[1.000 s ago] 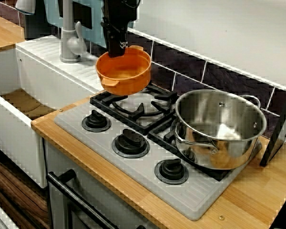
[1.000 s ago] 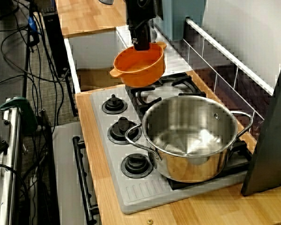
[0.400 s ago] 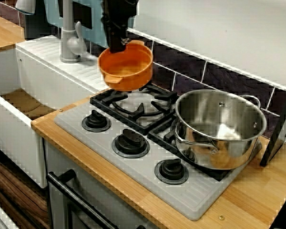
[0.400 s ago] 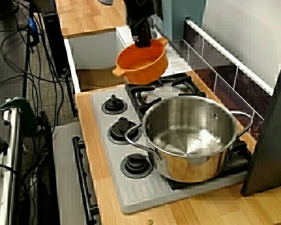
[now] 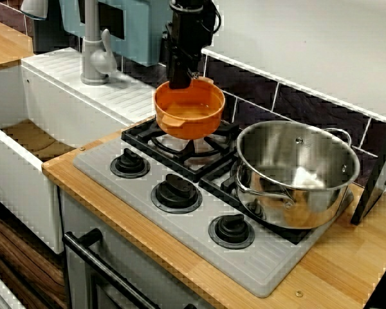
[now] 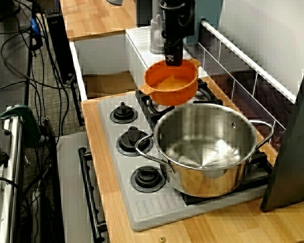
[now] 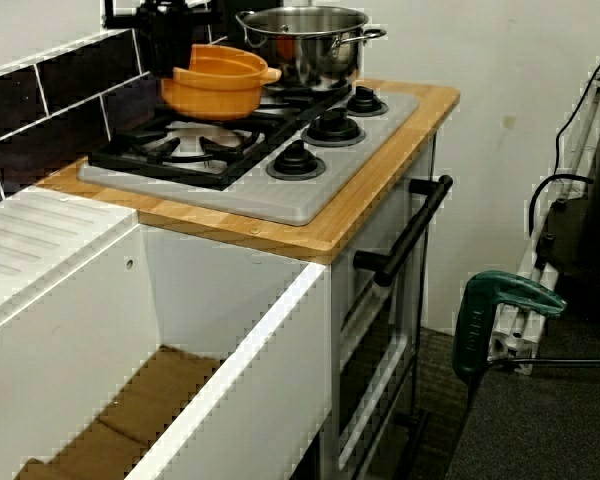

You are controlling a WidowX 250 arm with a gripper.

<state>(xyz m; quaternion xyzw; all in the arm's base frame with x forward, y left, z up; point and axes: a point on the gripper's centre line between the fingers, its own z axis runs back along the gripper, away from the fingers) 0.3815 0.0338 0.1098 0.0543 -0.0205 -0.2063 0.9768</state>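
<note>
Nearest us, along the front edge of the stove (image 5: pixel 260 265), we see three knobs (image 5: pixel 175 192). Behind them, at the stove's right end, sits the steel pot (image 5: pixel 296 170). Farther back, the orange bowl (image 5: pixel 190 114) hangs just above the rear left burner grate (image 5: pixel 156 144), close beside the steel pot. The gripper (image 5: pixel 179 82) has its fingers clamped on the bowl's far rim, near the tiled wall (image 5: pixel 296 103).

Matt plastic bowl (image 5: pixel 189 109), steel pot (image 5: pixel 296 170) (glossy) — wooden counter (image 5: pixel 347 257)
</note>
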